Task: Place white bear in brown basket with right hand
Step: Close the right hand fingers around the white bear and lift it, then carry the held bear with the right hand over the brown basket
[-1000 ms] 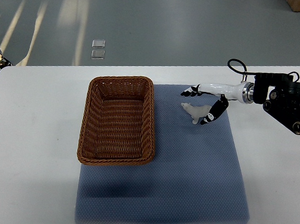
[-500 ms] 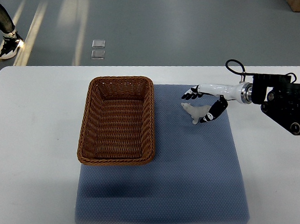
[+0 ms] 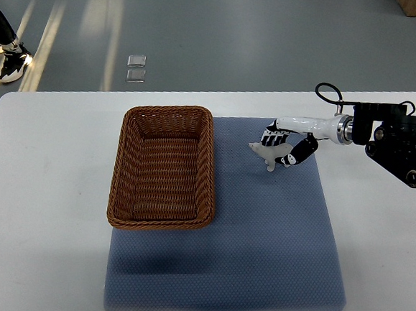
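white and small, one bear is gripped by the right hand, at three o'clock of one wicker basket.

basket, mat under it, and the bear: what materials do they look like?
Brown basket: woven wicker or rattan, judging by the ribbed weave on walls and floor. Blue mat: soft foam or fabric pad, matte, finely dotted texture. White bear: matte white, plush or soft plastic; too small to tell. The right hand closes on it.
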`<action>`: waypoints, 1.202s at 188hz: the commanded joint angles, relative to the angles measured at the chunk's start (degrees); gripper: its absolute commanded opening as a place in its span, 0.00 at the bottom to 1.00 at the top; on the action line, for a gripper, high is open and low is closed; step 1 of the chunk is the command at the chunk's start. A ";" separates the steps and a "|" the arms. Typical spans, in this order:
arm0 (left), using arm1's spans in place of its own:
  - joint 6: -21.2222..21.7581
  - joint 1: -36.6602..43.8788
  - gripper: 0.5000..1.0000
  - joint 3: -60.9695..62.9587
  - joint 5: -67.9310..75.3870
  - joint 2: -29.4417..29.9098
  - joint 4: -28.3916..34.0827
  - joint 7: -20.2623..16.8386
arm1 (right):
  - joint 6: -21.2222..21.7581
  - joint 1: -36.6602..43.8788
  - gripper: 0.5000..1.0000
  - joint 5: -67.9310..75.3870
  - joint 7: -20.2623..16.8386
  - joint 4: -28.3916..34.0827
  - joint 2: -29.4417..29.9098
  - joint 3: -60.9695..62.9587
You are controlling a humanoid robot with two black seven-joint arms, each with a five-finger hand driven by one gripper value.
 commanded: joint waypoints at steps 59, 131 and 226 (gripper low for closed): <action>-0.01 0.00 1.00 0.00 0.00 0.00 0.00 0.00 | 0.45 0.89 0.00 0.18 2.54 0.27 0.08 0.17; -0.01 0.00 1.00 0.00 0.00 0.00 0.00 0.00 | 1.68 8.53 0.00 1.23 4.12 1.23 2.72 1.31; -0.01 0.00 1.00 0.00 0.00 0.00 0.00 0.00 | 2.12 13.46 0.00 1.15 4.03 1.23 20.30 1.22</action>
